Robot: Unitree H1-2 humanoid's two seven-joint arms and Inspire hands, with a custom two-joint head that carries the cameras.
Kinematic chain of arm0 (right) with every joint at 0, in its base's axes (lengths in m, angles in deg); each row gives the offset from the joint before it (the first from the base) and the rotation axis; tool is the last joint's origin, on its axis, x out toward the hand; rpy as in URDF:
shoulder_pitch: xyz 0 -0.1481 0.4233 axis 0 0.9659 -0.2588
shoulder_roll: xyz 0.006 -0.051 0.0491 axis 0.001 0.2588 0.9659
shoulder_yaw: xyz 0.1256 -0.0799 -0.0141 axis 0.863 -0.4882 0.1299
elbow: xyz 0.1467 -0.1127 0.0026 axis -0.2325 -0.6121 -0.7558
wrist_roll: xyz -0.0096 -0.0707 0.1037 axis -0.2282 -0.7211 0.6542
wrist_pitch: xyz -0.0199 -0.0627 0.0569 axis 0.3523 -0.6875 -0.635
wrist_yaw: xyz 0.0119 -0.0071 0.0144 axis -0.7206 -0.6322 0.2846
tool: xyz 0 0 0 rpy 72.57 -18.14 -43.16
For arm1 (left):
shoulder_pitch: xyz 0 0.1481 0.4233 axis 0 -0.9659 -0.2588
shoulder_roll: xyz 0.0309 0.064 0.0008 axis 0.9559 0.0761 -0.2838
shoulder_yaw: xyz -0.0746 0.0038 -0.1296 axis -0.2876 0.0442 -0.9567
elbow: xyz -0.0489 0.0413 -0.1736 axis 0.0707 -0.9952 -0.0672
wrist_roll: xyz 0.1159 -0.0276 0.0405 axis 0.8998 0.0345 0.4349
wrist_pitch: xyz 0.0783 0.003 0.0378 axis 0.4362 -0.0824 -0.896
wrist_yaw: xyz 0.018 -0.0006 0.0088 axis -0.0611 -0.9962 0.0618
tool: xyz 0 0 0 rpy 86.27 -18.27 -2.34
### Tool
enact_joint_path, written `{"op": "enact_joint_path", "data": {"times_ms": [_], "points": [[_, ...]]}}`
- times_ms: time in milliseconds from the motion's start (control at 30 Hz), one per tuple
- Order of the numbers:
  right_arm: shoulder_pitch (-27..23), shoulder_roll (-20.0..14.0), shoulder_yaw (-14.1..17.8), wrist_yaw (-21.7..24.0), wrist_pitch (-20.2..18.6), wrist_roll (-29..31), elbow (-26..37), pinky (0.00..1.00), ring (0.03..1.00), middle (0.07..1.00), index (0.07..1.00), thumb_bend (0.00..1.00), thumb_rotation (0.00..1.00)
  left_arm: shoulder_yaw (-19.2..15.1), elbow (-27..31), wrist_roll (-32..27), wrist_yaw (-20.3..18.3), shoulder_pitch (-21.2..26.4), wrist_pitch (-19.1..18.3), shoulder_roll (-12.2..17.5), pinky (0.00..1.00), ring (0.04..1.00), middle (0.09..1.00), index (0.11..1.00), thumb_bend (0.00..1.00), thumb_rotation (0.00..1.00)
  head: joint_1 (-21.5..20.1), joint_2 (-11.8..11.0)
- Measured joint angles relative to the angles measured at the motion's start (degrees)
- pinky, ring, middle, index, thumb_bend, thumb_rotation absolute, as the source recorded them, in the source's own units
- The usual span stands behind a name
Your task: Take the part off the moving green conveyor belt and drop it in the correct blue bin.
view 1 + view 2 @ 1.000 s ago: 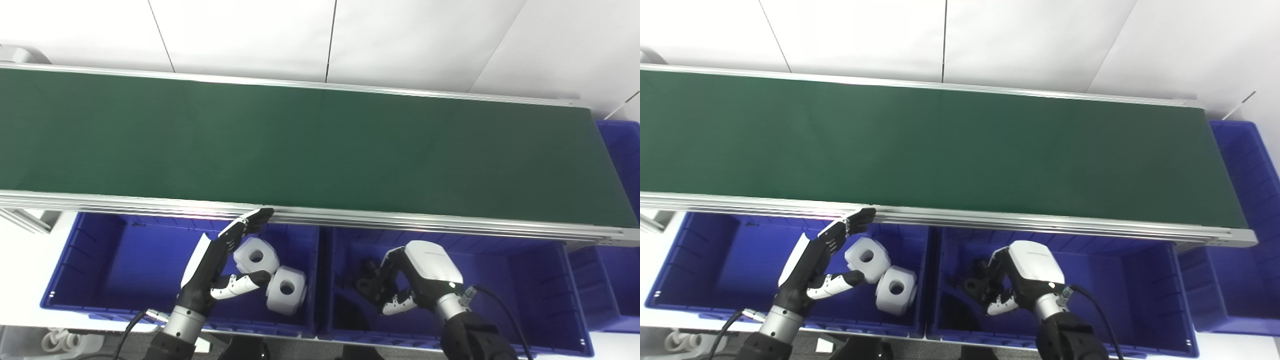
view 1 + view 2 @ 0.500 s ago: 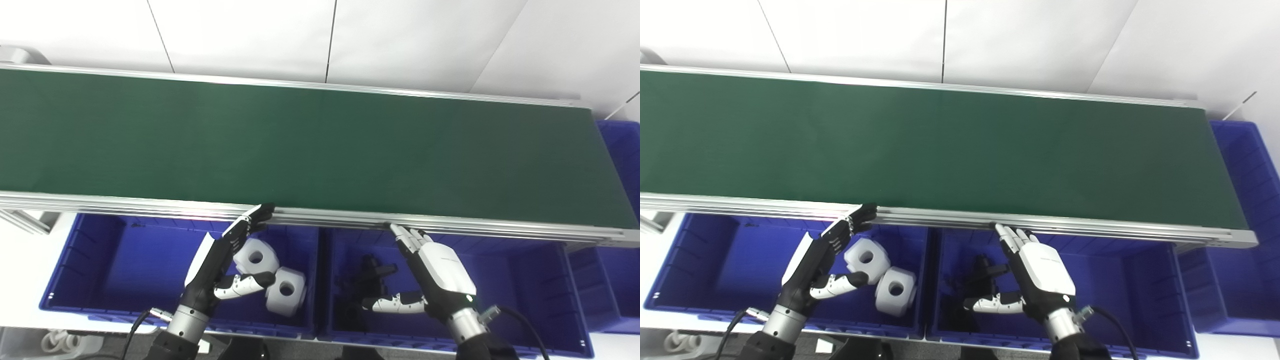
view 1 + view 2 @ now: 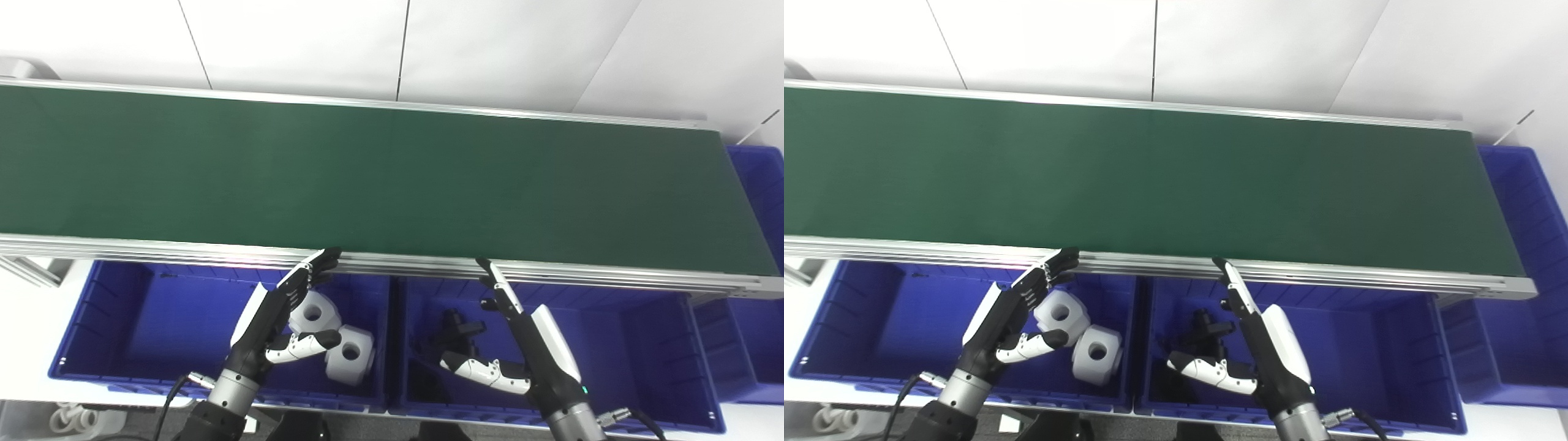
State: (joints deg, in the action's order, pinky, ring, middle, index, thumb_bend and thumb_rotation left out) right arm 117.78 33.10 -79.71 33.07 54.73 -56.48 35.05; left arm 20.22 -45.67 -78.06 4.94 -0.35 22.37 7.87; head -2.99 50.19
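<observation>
Green conveyor belt (image 3: 380,177) runs bare across the view. Below it, the right hand (image 3: 527,349) hangs spread, fingers straight toward twelve o'clock and thumb out to nine, gripping nothing, over the right blue bin (image 3: 667,355). A black part (image 3: 456,327) lies in that bin at the hand's nine o'clock. The left hand (image 3: 275,318) is likewise splayed over the left blue bin (image 3: 122,318), beside two white parts (image 3: 334,337).

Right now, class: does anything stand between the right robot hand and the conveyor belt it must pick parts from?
Nothing visible does. The right robot hand is open above the blue bin holding the black part, fingertips at the belt's aluminium rail. The green conveyor belt carries no part.
</observation>
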Motion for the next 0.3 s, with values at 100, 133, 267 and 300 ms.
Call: {"op": "enact_joint_path", "data": {"times_ms": [100, 133, 267, 300], "points": [[-0.5, 0.0, -0.1, 1.1, 0.0, 0.8, -1.8, 0.87, 0.990, 1.000, 1.000, 0.78, 0.61, -0.2, -0.3, -0.2, -0.1, 0.0, 0.0, 0.0, 0.85, 0.882, 0.891, 0.868, 0.75, 0.62, -0.1, -0.7], [-0.6, -0.1, -0.1, 1.2, 0.0, 1.1, -2.3, 0.88, 0.989, 1.000, 1.000, 0.77, 0.60, -0.3, -0.4, -0.2, -0.2, 0.0, 0.0, -0.1, 0.84, 0.882, 0.891, 0.869, 0.75, 0.62, -0.5, -1.1], [-0.6, 0.1, 0.1, 1.2, 0.0, 2.6, -3.1, 0.92, 0.990, 1.000, 1.000, 0.80, 0.63, -0.6, -0.6, -0.2, -0.4, -0.2, 0.0, -0.1, 0.84, 0.880, 0.893, 0.873, 0.75, 0.62, -1.2, -1.9], [-0.6, 0.3, 0.1, 1.2, 0.0, 3.0, -3.1, 0.92, 0.990, 1.000, 1.000, 0.80, 0.63, -0.7, -0.8, -0.2, -0.4, -0.2, 0.0, -0.1, 0.84, 0.880, 0.893, 0.873, 0.75, 0.62, -1.2, -1.9]]}}
